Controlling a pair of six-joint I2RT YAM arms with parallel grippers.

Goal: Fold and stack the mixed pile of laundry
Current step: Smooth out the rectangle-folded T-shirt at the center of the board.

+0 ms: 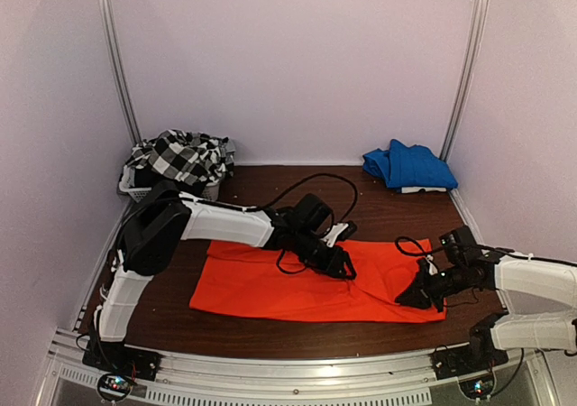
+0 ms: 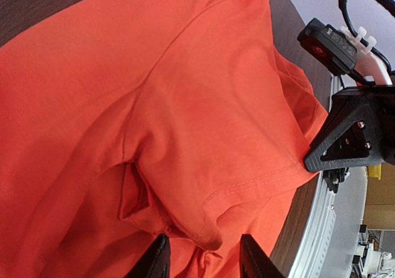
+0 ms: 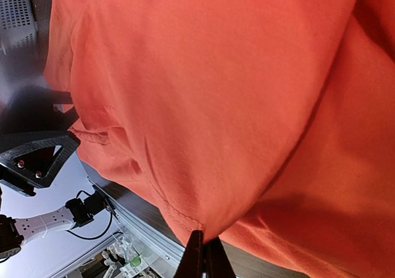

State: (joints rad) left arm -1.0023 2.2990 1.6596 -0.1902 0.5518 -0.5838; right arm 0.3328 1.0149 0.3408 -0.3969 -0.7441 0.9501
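A bright orange-red garment (image 1: 288, 284) lies spread over the middle of the dark table. My left gripper (image 1: 343, 263) hovers low over its upper middle. In the left wrist view the left gripper (image 2: 207, 259) is open, a raised fold of the orange-red garment (image 2: 185, 117) between its fingertips (image 2: 157, 259). My right gripper (image 1: 416, 293) is at the garment's right end. The right wrist view shows the right gripper (image 3: 203, 253) shut on the stitched hem of the orange-red garment (image 3: 216, 105), lifting it slightly. A black-and-white checked garment (image 1: 180, 158) is heaped at the back left.
The checked garment sits in a small white slatted basket (image 1: 135, 191). A folded blue garment (image 1: 410, 165) lies at the back right. A metal rail (image 1: 288, 370) runs along the near table edge, and pale walls close in both sides.
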